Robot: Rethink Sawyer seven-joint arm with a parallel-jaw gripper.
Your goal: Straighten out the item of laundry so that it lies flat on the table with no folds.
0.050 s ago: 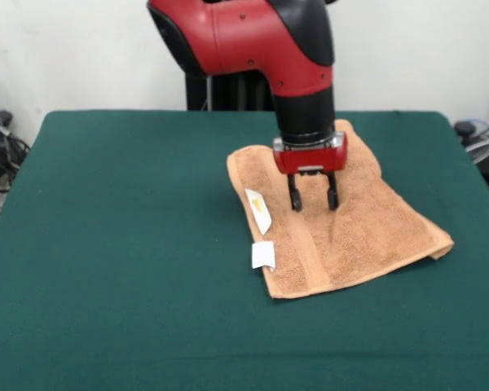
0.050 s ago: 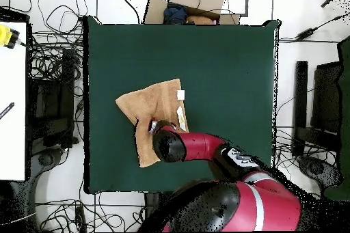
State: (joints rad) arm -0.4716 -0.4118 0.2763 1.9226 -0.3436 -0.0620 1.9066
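A tan terry-cloth towel, the item of laundry (image 1: pixel 354 232), lies on the dark green table (image 1: pixel 122 244) right of centre, with two white labels along its left edge. Its right corner looks doubled over. My gripper (image 1: pixel 313 199) hangs over the towel's middle, open, its two black fingers pointing down with nothing between them. In the overhead view the towel (image 2: pixel 150 104) shows as an uneven shape, and the arm's red and black wrist covers its lower part and hides the gripper.
Cables lie off both side edges of the table (image 2: pixel 205 59). A cardboard box (image 2: pixel 195 1) sits beyond the table's top edge in the overhead view. A white bench (image 2: pixel 12 100) stands at the left.
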